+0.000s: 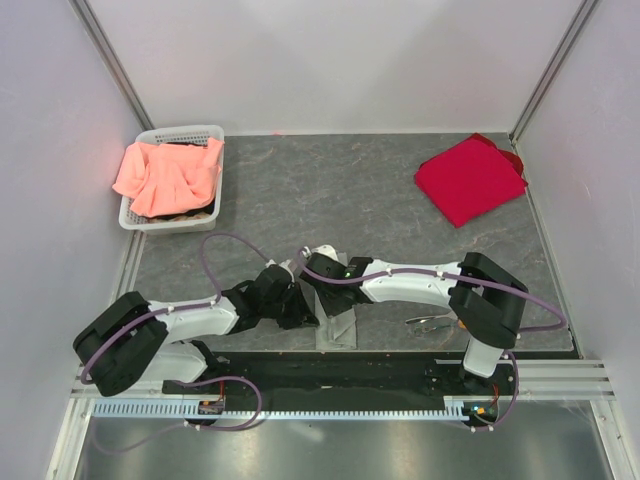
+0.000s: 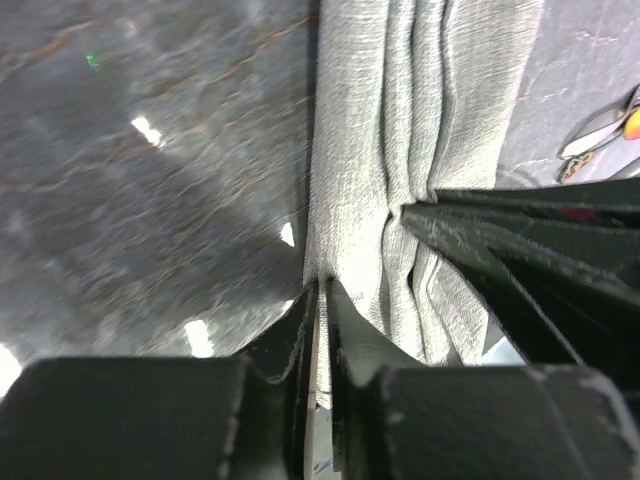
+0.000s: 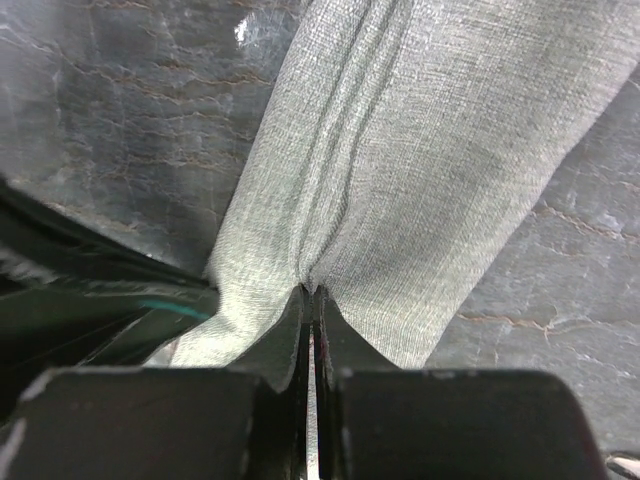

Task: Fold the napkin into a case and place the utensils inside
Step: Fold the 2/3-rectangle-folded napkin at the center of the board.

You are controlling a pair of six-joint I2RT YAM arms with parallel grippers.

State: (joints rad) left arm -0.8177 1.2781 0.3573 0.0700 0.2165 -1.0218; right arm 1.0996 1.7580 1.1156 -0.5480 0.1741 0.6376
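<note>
The grey-green napkin (image 1: 340, 328) lies bunched in long folds on the dark table near the front edge, between the two arms. My left gripper (image 2: 322, 288) is shut on one edge of the napkin (image 2: 420, 120), with cloth pinched between the jaws. My right gripper (image 3: 312, 290) is shut on the napkin (image 3: 420, 150) close by, and the fabric puckers at its tips. In the top view both grippers meet over the cloth, left gripper (image 1: 298, 303) and right gripper (image 1: 320, 272). The silvery utensils (image 1: 432, 322) lie to the right of the napkin, and they show with an orange end (image 2: 605, 135) in the left wrist view.
A bright red cloth (image 1: 468, 178) lies at the back right of the table. A white basket (image 1: 213, 178) holding a salmon-orange cloth (image 1: 165, 175) stands at the back left. The right arm's dark fingers (image 2: 520, 250) crowd the left wrist view. A rail (image 1: 340, 375) runs along the front edge.
</note>
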